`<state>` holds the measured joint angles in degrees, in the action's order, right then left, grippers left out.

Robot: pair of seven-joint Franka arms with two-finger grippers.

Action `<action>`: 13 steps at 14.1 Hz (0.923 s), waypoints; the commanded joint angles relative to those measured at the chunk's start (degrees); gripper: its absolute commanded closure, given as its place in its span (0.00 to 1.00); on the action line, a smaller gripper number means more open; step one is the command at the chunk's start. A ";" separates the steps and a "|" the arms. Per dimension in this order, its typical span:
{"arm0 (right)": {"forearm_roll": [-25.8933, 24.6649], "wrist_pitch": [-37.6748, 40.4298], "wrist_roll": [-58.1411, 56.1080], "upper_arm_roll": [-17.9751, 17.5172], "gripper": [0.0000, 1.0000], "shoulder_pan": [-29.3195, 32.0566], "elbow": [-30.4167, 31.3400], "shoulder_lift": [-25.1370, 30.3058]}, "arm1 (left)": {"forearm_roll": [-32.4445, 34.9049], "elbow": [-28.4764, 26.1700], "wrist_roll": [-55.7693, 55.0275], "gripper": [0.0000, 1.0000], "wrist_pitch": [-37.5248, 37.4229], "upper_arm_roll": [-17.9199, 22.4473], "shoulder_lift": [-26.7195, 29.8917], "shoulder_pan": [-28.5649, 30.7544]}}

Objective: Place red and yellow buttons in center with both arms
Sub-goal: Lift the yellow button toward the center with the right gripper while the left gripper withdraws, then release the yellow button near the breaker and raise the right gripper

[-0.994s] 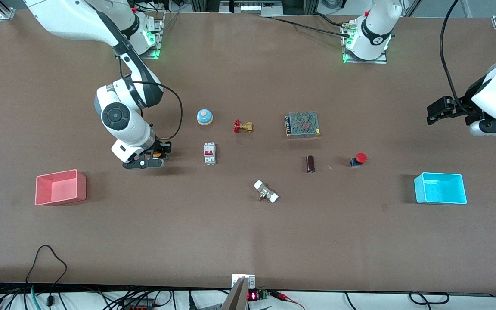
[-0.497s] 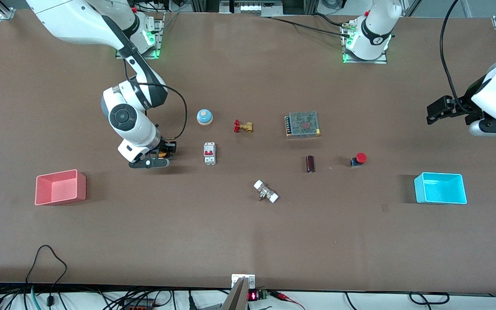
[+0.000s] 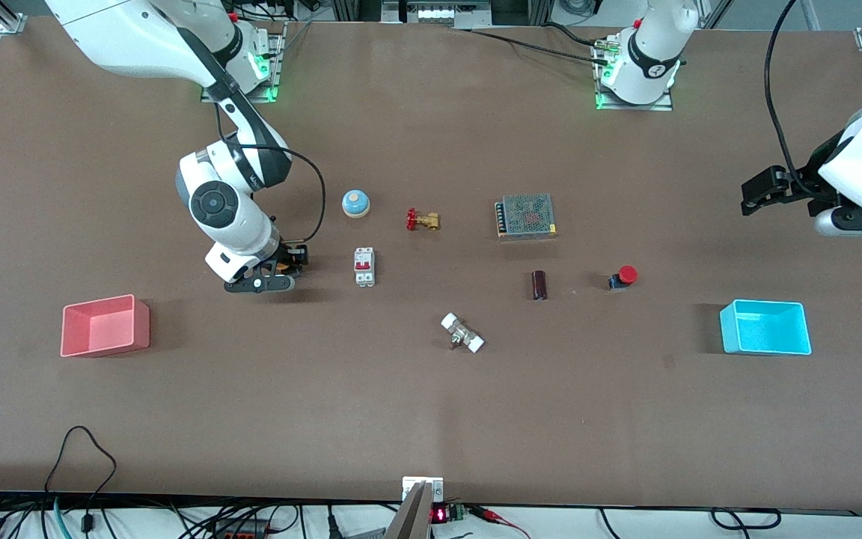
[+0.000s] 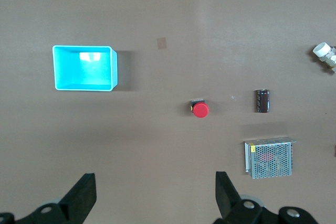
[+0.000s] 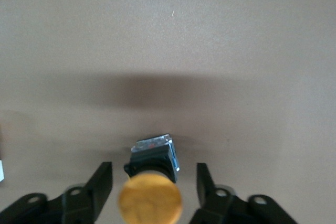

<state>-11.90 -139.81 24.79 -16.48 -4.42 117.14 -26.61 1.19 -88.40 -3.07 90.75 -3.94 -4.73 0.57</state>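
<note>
Round-capped yellow button [image 5: 150, 199] | between right gripper [image 5: 153, 184] | matte tabletop [image 3: 431, 419]

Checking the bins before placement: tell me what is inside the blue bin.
Nothing shows inside the blue bin: the left wrist view sees its bare floor. From the front view, its nearer wall covers a strip of floor.

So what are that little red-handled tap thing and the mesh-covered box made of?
The valve looks like brass: a shiny golden body, with a red handwheel that may be painted metal or plastic. The box looks like bare metal: a dull silver case under a perforated cover.
</note>
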 commanded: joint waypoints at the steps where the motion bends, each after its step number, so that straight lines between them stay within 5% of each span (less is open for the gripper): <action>1: -0.49 1.19 0.61 0.05 0.00 0.64 -1.47 2.51 | -0.84 1.21 -0.27 0.00 -1.36 -0.28 -0.02 0.22; 6: 0.82 16.65 -5.33 -0.13 0.00 3.01 -12.53 7.97 | -1.02 1.21 -0.53 0.00 -1.36 -0.36 -0.11 0.13; 9: 9.33 25.42 -15.53 0.92 0.00 6.00 -18.42 10.78 | -1.02 1.21 -0.62 0.00 -1.45 -0.45 -0.02 0.13; 13: 13.03 40.36 -27.84 10.74 0.00 6.27 -28.69 12.64 | -1.02 1.21 -0.62 0.00 -1.89 -0.45 -0.02 0.13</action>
<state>-1.77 -105.91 2.44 -9.21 1.71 93.73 -13.90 1.18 -88.35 -3.21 90.33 -4.17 -4.73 0.56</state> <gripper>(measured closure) 0.000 0.000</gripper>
